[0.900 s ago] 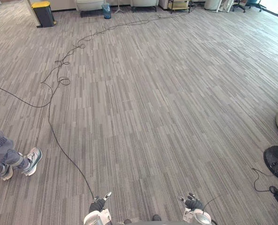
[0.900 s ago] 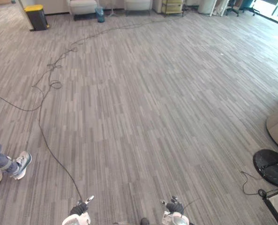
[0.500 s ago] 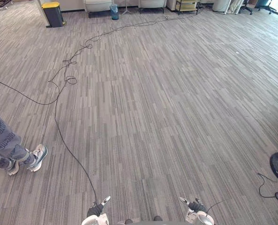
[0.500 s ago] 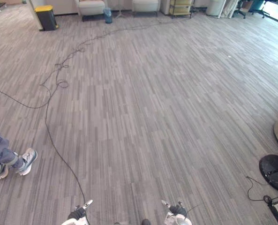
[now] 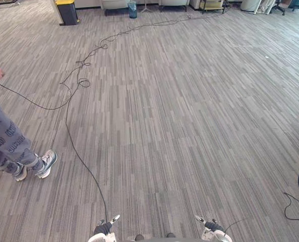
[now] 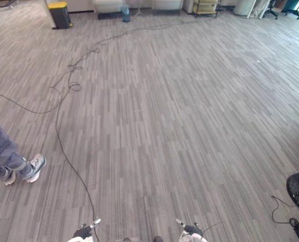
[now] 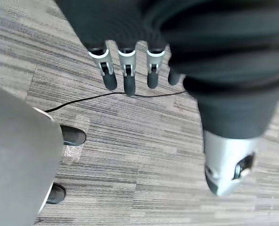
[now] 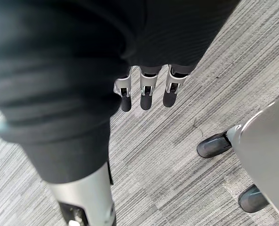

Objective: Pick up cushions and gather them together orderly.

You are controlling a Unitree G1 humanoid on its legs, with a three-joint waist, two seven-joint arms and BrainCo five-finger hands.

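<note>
Holding nothing with the left robot hand [image 7: 126, 70], fingers straight and slack above the carpet floor [image 5: 189, 111]; likewise with the right robot hand [image 8: 146, 92]. Hung low at the bottom edge of the frame, probably for want of anything within reach. Cannot tell the cushions' whereabouts. Left of frame, a person [image 5: 10, 146]; upper left, a yellow-lidded bin [image 5: 67, 10], contents hidden.

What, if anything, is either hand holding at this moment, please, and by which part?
Nothing is held: the left hand and the right hand both hang open over the carpet.
</note>
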